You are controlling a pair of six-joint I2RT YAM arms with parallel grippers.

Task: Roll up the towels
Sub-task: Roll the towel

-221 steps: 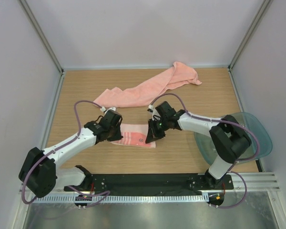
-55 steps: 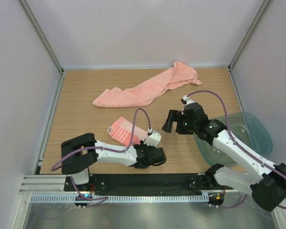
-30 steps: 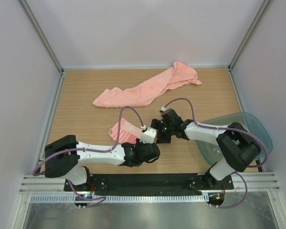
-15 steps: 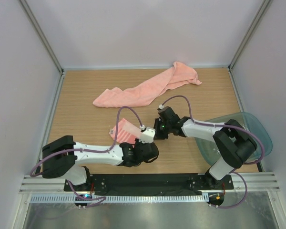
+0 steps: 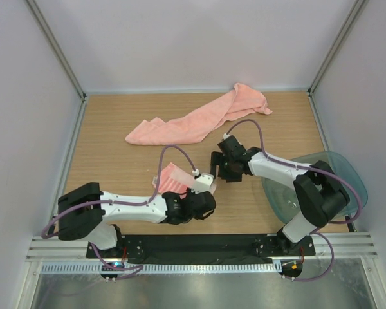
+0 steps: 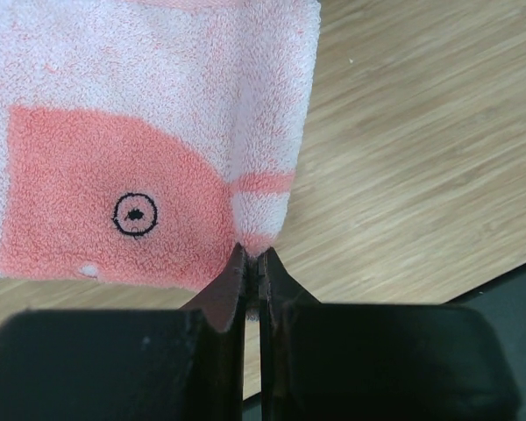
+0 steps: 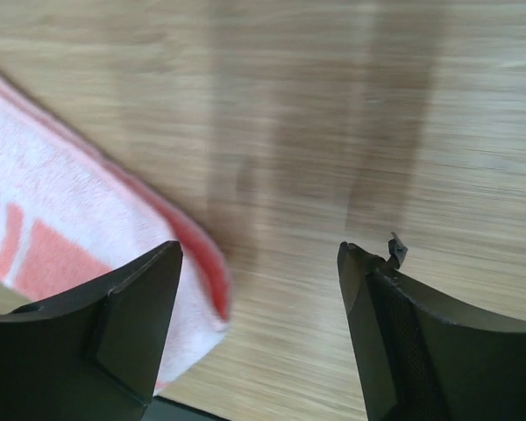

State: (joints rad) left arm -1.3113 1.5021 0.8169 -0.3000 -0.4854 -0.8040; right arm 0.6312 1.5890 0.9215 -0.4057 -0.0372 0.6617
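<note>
- One corner of the striped towel [image 6: 140, 114] sits in your closed left claw [image 6: 252, 256]; tugging may free it.
- Your open right claw [image 7: 259, 253] could snag it.

On the table [image 5: 109, 135], the long towel [image 5: 199, 119] lies across the far half, from 10 o'clock toward the 1 o'clock corner. The small towel [image 5: 172, 177] is nearer, at 7 o'clock from centre. The left tool [image 6: 252, 254] meets its 5 o'clock corner, and the right tool [image 7: 259, 254] sits just beside it at 3 o'clock. The tray [image 5: 350, 174] rests at the 4 o'clock edge.
</note>
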